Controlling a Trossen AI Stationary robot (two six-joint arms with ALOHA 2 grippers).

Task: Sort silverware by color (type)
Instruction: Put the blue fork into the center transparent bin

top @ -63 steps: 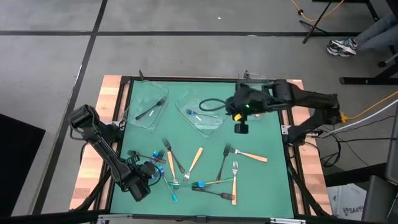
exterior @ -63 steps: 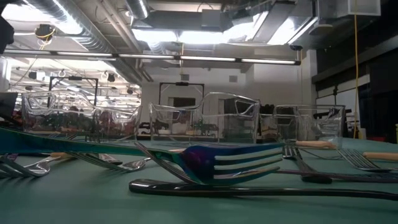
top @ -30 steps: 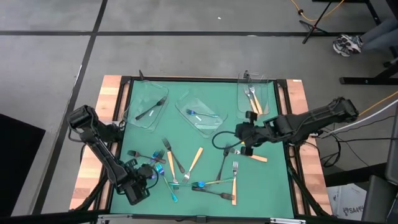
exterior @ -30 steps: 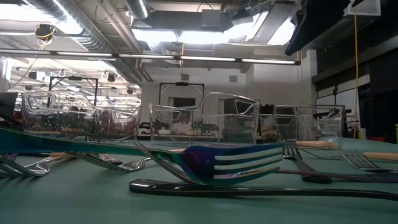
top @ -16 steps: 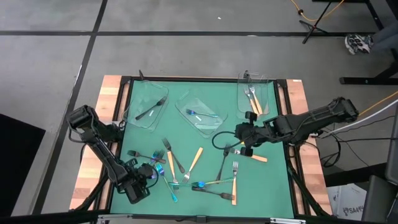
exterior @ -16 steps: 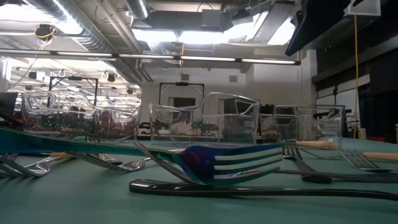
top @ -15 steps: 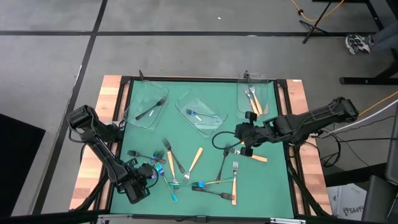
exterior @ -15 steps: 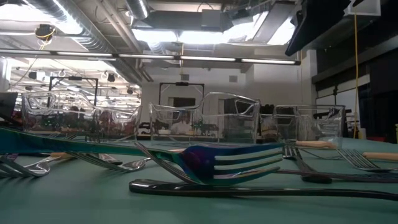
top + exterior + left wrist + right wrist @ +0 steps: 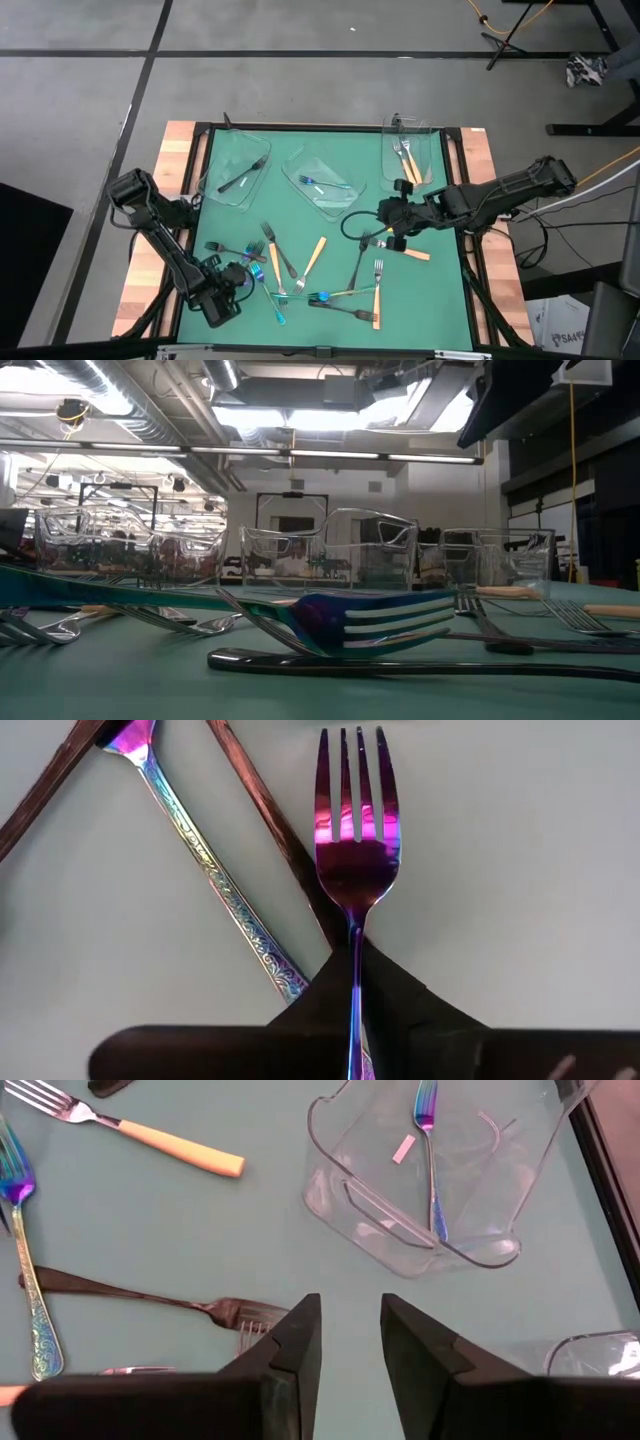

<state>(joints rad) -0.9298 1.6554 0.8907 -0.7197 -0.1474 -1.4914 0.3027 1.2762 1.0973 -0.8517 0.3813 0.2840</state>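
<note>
Green tabletop (image 9: 445,300) work is barely begun: four pieces lie in three clear trays (image 9: 322,186), most silverware (image 9: 300,270) stays scattered, left gripper (image 9: 245,277) fingers pinch an iridescent fork (image 9: 356,860), right gripper (image 9: 385,237) hovers open-fingered.

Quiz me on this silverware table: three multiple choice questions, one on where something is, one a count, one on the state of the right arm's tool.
1. Seen from above, which clear tray holds the black fork?
A. the left tray
B. the middle one
C. the right one

2. How many orange-handled forks lie in the right tray?
A. none
B. two
C. five

3. What state is the right tool in?
A. open and empty
B. shut on a fork
C. gripping a tray wall

Answers:
1 A, since the high view shows the black fork lying alone in the left tray.
2 B, since two handles lie side by side there.
3 A, since the right wrist view shows a bare gap between its fingers.
</note>
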